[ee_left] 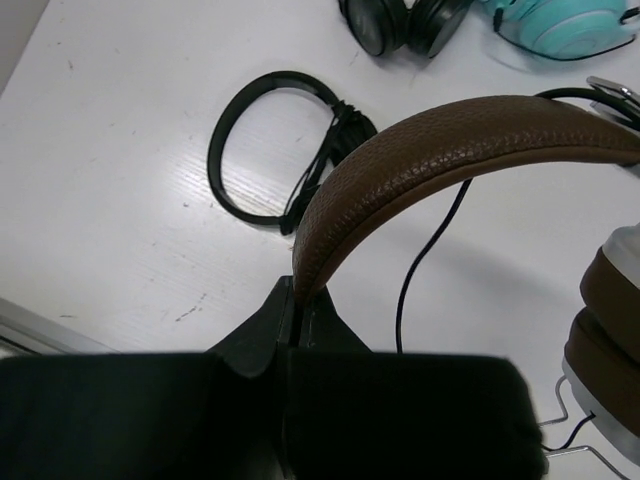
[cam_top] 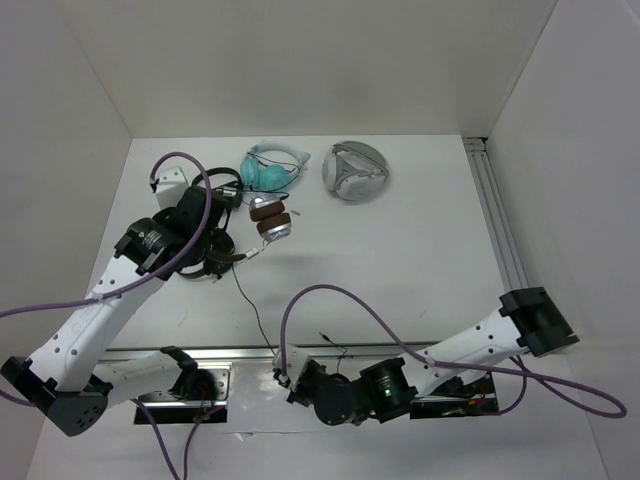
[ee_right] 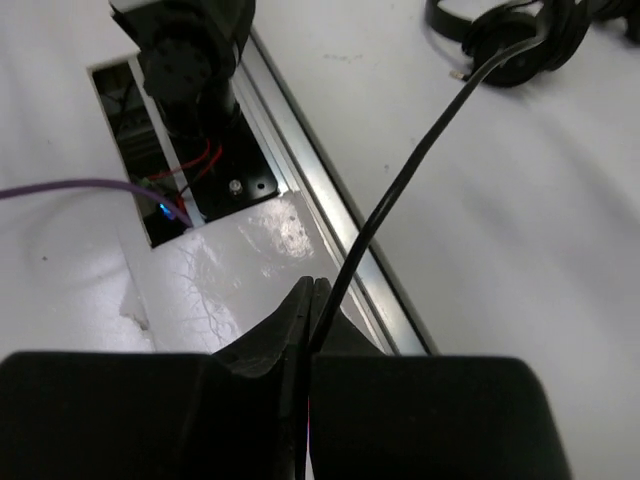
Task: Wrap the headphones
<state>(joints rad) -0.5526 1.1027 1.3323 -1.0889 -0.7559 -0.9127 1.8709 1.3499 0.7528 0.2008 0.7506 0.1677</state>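
Observation:
The headphones [cam_top: 270, 220] have a brown headband [ee_left: 450, 140], brown pads and silver cups [ee_left: 610, 330]. My left gripper [cam_top: 222, 256] is shut on the middle of the headband and holds the headphones above the table at the back left. Their thin black cable [cam_top: 250, 305] runs down from the cups toward the near edge. My right gripper [cam_top: 290, 380], low at the front centre, is shut on this cable [ee_right: 420, 160], which leaves its fingertips [ee_right: 315, 300] and stretches away toward the headphones.
Teal headphones [cam_top: 272, 168] and silver-grey headphones [cam_top: 355, 172] lie at the back. One pair of black headphones [cam_top: 225, 185] is behind my left gripper, and another black pair [ee_left: 270, 150] lies on the table under it. A metal rail [ee_right: 330, 200] runs along the near edge.

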